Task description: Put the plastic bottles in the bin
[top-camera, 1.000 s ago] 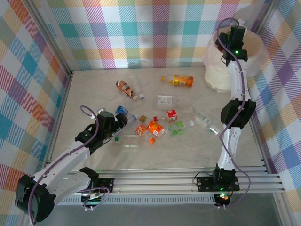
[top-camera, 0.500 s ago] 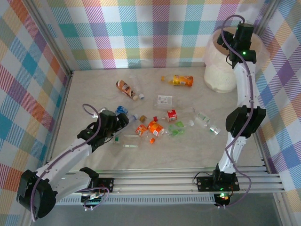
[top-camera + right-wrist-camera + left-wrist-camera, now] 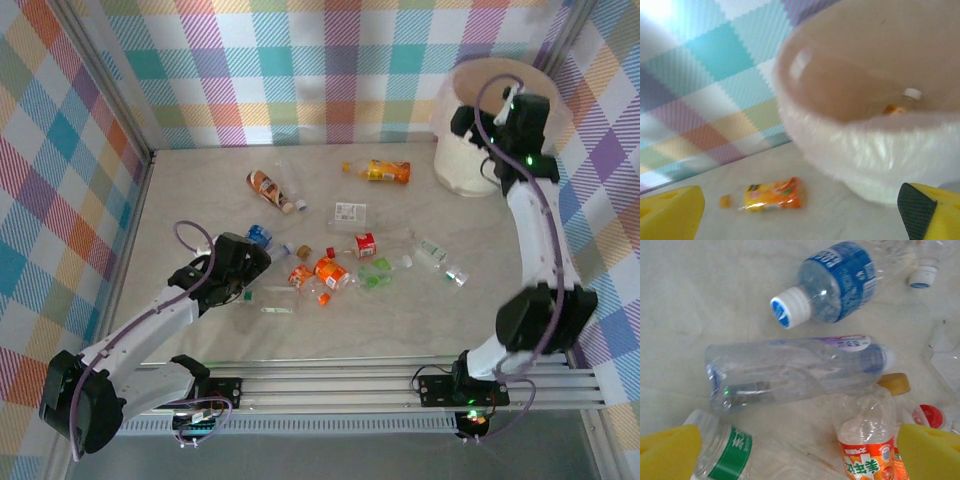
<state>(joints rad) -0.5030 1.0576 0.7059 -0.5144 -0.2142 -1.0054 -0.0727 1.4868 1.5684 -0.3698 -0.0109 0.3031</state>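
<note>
Plainly, the left arm is the one placed for the next pick: its yellow-padded left gripper [image 3: 799,456] hangs low over the scatter of small crushed plastic bottles [image 3: 330,270] on the pale marbled tabletop [image 3: 200,190], jaws spread wide with nothing between them. Just ahead of the pads lies a clear plastic bottle [image 3: 790,367] with a faint purple label, flat on its side, its long axis running across the wrist view with the cap end to the right — nearly parallel to the line from one pad to the other. On that showing the jaws would span its length rather than its girth, so a turn of the wrist and a short reach forward seem needed before closing. A blue-labelled bottle [image 3: 840,280] with a white cap lies beyond it; an orange-labelled bottle [image 3: 867,450] and a green-labelled bottle [image 3: 725,455] lie nearer the pads, close enough to be caught by mistake. The right gripper [image 3: 800,212], likewise open and empty, hovers near the rim of the large round cream-white bin [image 3: 470,170] lined with a translucent bag, at the table's far right corner — well apart from the pile.
</note>
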